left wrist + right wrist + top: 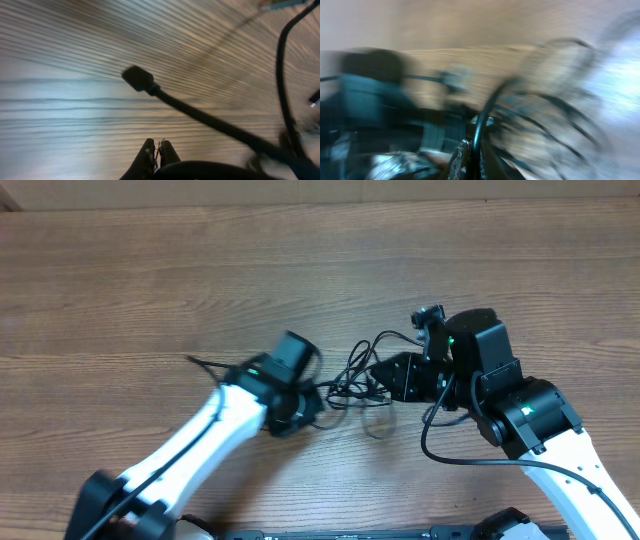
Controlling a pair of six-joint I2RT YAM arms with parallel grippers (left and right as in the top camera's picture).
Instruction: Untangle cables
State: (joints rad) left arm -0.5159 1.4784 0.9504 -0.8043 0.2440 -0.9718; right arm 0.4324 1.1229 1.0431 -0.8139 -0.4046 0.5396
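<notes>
Over the table (120, 270), left pincer (157, 152) closed, right pincer (472, 157) closed on cables (350, 385)

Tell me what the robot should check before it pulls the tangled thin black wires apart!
1. Thin black cables untangled: not ok, the loops are bunched together above the brown wooden table.
2. Left gripper shut: ok, its fingertips are together.
3. Left gripper holding a cord: cannot tell. A black cord with a plug end passes close by.
4. Right gripper shut on the cables: ok. A cord seems to rise from between its fingers.
5. Right wrist view sharp enough to steer by: not ok, it is blurred.
</notes>
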